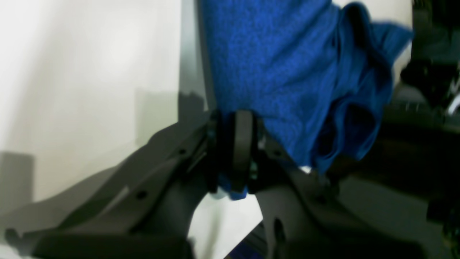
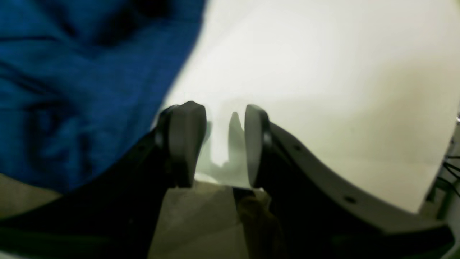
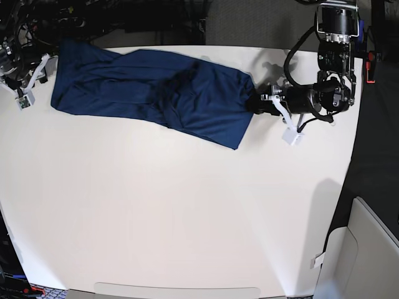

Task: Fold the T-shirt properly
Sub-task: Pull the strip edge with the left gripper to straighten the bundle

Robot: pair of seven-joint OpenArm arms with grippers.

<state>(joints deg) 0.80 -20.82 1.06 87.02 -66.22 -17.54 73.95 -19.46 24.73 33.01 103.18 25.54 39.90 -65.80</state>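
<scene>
Dark gripper jaws fill the foreground of both wrist views. On the left gripper (image 1: 239,154) they are clenched on a bunched edge of the T-shirt (image 3: 149,93), with a scrap of blue cloth showing between and below the pads; the rest of the fabric hangs away from that pinch in soft folds. On the right gripper (image 2: 219,144) they stand apart with only pale table showing between the fingertips, so it grasps nothing; the blue cloth lies just beside it, not between the pads.

Seen from the base camera, the T-shirt lies stretched along the far part of the white table (image 3: 187,212), rumpled in the middle. Relative to the shirt, the left gripper (image 3: 257,99) sits at one short end, touching it, and the right gripper (image 3: 28,81) sits just off the opposite end.

Judged from here, the main risk is a one-sided pull. If the left arm drags before the right has closed on cloth, the shirt would slide and bunch rather than spread flat. The pinch may also hold more than one layer, which would carry a crease into any fold. The thin knit could slip free if lifted quickly.
</scene>
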